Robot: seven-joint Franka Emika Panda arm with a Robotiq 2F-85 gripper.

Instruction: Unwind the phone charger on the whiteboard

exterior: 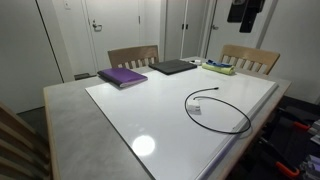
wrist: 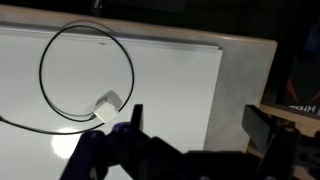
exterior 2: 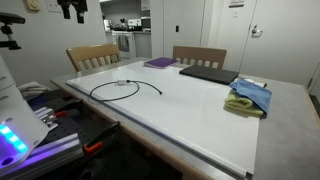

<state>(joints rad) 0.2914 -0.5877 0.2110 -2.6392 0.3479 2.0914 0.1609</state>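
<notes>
The phone charger [exterior: 196,110] lies in one loose loop on the whiteboard [exterior: 150,115], with its small white plug block inside the loop. Both also show in an exterior view, the charger [exterior 2: 121,84] on the whiteboard [exterior 2: 190,110]. In the wrist view the charger's plug [wrist: 108,102] sits at the loop's lower edge on the whiteboard [wrist: 170,70]. My gripper [wrist: 200,125] is open and empty, high above the board's edge and right of the loop. It shows at the top of both exterior views [exterior: 245,10] [exterior 2: 72,8].
A purple book [exterior: 123,76], a dark laptop [exterior: 173,67] and blue and green cloths [exterior 2: 248,98] lie at the board's far side. Wooden chairs [exterior: 133,55] [exterior: 250,58] stand behind the grey table [exterior: 70,120]. Equipment with cables sits beside the table [exterior 2: 60,120].
</notes>
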